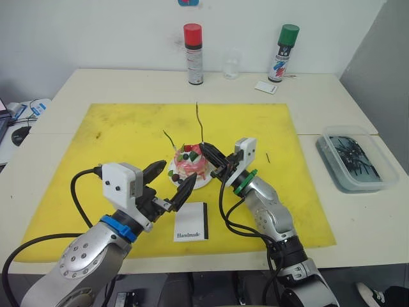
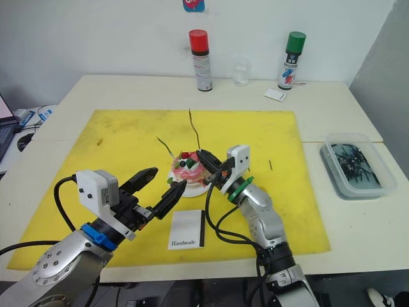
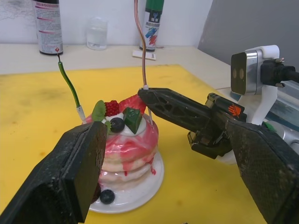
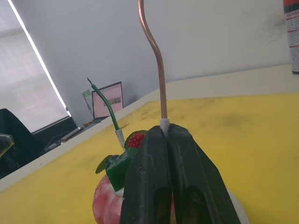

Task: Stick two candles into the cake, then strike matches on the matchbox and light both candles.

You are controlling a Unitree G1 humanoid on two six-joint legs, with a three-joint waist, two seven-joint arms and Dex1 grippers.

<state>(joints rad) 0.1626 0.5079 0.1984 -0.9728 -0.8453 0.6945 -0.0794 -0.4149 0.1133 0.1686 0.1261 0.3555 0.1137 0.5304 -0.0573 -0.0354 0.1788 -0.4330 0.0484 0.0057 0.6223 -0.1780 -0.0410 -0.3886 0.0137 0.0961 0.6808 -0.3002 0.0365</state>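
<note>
On the yellow mat (image 1: 96, 160) mid-table (image 1: 77, 89), the cake (image 1: 190, 167) sits on its white plate with both candles up: green candle (image 3: 70, 86) planted on the robot's left side of the top, copper candle (image 4: 159, 70) rising from near the right edge

Right end effector (image 1: 214, 157) is clamped on the pale base of the copper candle, right over the cake top; can't tell how deep that base is seated. Left end effector (image 1: 171, 185) is spread wide and empty, just in front of the cake, one finger close to the plate rim

Matchbox (image 1: 191, 230) lies flat on the mat near the front edge, between the two arms. One short dark stick (image 1: 268, 157), probably a match, lies on the mat to the right of the right arm

Risks as I see them:
- candle is thin and wavy, so releasing with any sideways pull likely tips it or drags it out
- pressing harder could buckle the stick or dent the topping
- left finger so near the plate could nudge the cake and topple the green candle
- the short stick is thin and flat on the mat, so the pinch may slip
</note>
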